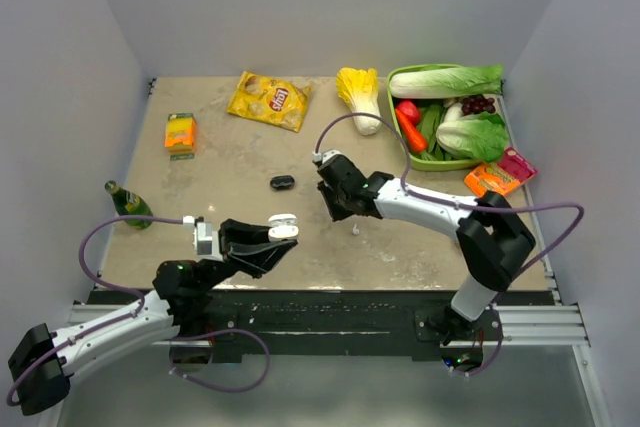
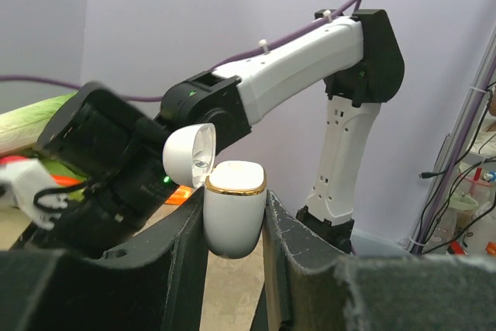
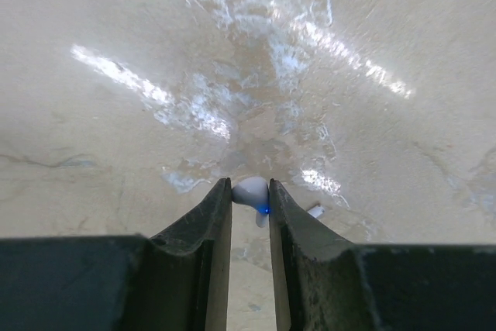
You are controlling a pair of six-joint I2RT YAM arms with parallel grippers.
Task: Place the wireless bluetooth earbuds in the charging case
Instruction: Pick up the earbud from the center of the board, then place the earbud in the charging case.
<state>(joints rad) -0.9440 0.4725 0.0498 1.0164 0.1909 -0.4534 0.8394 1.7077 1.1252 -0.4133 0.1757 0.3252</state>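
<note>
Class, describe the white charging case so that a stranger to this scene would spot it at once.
Over the near edge of the beige table, find the left gripper. It grips the white charging case, lid flipped open. Its white shell and gold rim set it apart from the black oval object lying mid-table.

From the right wrist, the white earbud [image 3: 252,193] shows only its rounded top, the rest hidden between the right gripper [image 3: 249,186] fingers. A white bit [image 3: 314,211] just beside them is too small to tell. The left gripper [image 2: 232,218] fingers cover the charging case [image 2: 235,191] sides, but the inside of its lid can be seen. The dark object [image 1: 282,182] on the bench [image 1: 230,162] is too small to identify.
</note>
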